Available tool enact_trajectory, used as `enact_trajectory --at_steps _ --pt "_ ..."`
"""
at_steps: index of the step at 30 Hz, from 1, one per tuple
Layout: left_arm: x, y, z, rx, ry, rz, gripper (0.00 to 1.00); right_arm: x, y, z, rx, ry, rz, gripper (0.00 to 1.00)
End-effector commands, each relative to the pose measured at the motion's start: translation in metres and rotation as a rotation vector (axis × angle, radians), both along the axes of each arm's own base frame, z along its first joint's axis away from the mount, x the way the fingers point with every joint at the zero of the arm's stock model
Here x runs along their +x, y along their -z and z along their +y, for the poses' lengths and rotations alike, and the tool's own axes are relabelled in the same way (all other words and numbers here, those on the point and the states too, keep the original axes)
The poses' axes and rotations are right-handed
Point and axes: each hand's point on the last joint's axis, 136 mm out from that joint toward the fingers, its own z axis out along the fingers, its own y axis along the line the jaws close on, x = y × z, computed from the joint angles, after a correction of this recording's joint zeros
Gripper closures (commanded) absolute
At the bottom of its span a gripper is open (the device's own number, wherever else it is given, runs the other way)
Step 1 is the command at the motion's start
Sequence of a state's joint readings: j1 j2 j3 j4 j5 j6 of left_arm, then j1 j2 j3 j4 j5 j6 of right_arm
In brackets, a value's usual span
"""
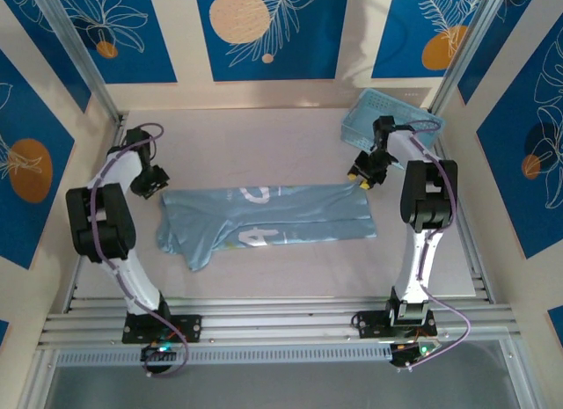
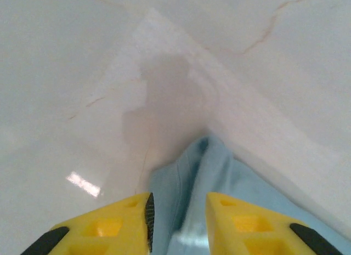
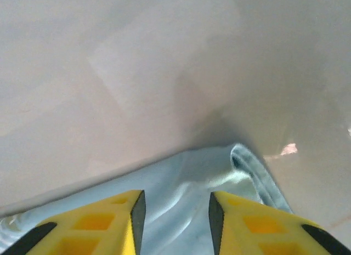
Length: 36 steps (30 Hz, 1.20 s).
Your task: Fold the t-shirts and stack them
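A pale, off-white table (image 1: 264, 145) fills the middle of the overhead view, smooth with faint tan veins. At its far right corner sits a light-blue plastic lattice basket (image 1: 365, 110), tilted, close to the wall. Across the cream far wall hang 3 deep-blue panels (image 1: 264, 31), each with white line-drawn leaves and a peach or orange circle; similar panels line the left and right walls. 2 silver metal posts (image 1: 79, 57) slant up from the table's far corners. Silver slotted rails (image 1: 281, 321) run left to right along the near edge.
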<state>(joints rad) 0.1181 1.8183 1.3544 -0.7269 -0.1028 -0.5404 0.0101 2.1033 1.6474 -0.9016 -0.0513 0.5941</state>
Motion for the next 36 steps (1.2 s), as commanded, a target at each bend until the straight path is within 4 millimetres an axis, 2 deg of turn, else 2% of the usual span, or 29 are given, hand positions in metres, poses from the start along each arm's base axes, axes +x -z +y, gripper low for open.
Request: enact_trajectory --at_steps 1,3,5,7,8,10,13,17,26,36 --pt "-0.03 -0.048 -0.042 0.049 0.173 -0.064 0.7 -0.006 -0.059 0.021 0.021 -0.052 -0.141 0.57" --pt "-0.057 -0.051 -0.084 0.01 0.299 -0.075 0.72 -0.018 -0.082 0.044 0.097 -0.083 -0.208 0.56" --pt "-0.09 -0.045 -0.138 -0.111 0.451 -0.067 0.74 -0.039 -0.096 0.071 0.186 -0.124 -0.249 0.57" --pt "-0.123 -0.036 -0.181 -0.172 0.592 -0.033 0.76 -0.057 -0.109 0.099 0.29 -0.179 -0.298 0.57" --pt "-0.138 -0.032 -0.197 -0.176 0.658 -0.015 0.76 -0.067 -0.116 0.112 0.353 -0.21 -0.317 0.56" --pt "-0.163 -0.021 -0.217 -0.157 0.759 0.036 0.77 -0.085 -0.126 0.135 0.488 -0.264 -0.338 0.56" --pt "-0.18 -0.001 -0.214 -0.046 0.817 0.13 0.78 -0.111 -0.138 0.157 0.635 -0.329 -0.354 0.55" --pt "-0.18 0.017 -0.196 0.072 0.825 0.193 0.78 -0.133 -0.134 0.16 0.673 -0.328 -0.332 0.54" --pt "-0.177 0.033 -0.201 0.101 0.902 0.251 0.76 -0.136 -0.126 0.151 0.622 -0.299 -0.32 0.53" --pt "-0.167 0.038 -0.188 0.208 0.9 0.297 0.73 -0.136 -0.124 0.149 0.613 -0.295 -0.311 0.53"
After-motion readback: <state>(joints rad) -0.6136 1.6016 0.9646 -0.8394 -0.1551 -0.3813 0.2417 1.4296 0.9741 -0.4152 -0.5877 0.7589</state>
